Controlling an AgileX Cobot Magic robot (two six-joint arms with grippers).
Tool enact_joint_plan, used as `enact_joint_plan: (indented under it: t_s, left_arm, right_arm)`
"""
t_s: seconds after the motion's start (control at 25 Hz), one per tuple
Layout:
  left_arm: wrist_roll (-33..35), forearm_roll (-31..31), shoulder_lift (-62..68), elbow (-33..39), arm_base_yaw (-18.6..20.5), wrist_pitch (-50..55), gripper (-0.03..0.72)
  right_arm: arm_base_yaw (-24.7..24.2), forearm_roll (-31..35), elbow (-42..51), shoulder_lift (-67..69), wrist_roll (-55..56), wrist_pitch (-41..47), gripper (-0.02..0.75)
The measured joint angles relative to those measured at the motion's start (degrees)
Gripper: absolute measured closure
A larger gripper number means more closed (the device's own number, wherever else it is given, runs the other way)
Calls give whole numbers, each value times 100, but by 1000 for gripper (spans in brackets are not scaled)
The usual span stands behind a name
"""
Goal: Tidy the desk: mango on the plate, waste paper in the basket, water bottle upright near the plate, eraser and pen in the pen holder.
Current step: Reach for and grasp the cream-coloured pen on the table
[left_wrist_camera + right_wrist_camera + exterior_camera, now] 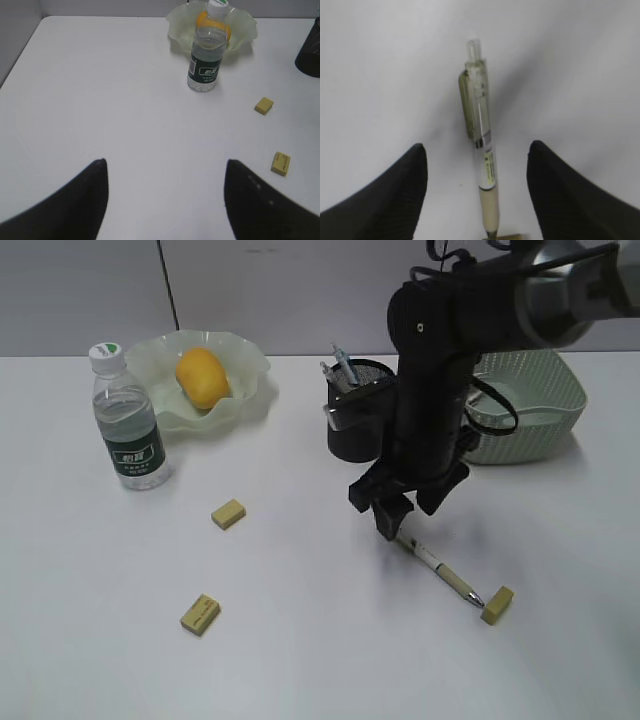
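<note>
Directly beneath your right gripper, jaws spread and empty, the pen lies flat on the tabletop, long axis running between the jaws, an eraser at its tip; left arm well apart.

Light was bright, even and diffuse on the white desk. Shadows were soft and faint: a grey smear beside the pen, a pale one under the right arm. Wrist views looked slightly soft, fingers blurred.
</note>
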Motion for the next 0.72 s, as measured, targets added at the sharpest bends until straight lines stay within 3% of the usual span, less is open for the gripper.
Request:
enact_joint_plan:
  t_s: [0.72]
  left_arm:
    - [0, 0, 0, 0, 0, -2, 141]
  right_arm:
    - [100, 45, -118, 643, 19, -309, 241]
